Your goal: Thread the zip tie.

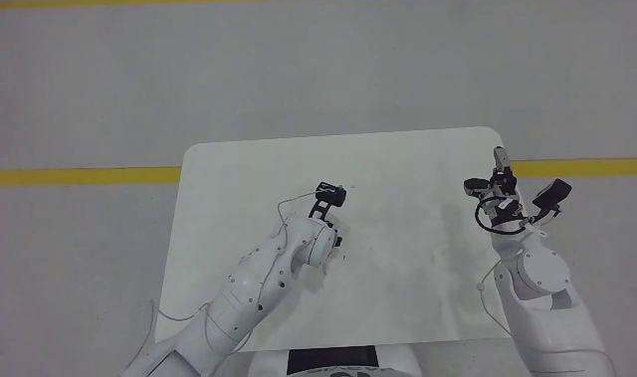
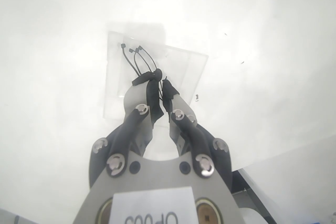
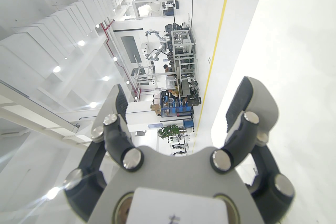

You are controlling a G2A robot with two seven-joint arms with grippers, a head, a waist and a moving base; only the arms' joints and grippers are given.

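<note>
Several thin black zip ties (image 2: 140,61) lie on a clear plastic sheet (image 2: 183,67) on the white table. My left gripper (image 2: 158,80) is down on them with its fingers closed together, pinching the ties' strands at the tips. Seen from above, the left gripper (image 1: 328,194) sits near the table's middle, a little left of centre. My right gripper (image 3: 181,96) is held up off the table at the right edge, open, with nothing between its fingers; the top view has the right gripper (image 1: 503,183) there too.
The white table (image 1: 418,278) is bare apart from the clear sheet. A small dark speck (image 2: 197,97) lies beside the sheet. A yellow floor line (image 1: 90,176) runs behind the table. Free room lies between the two arms.
</note>
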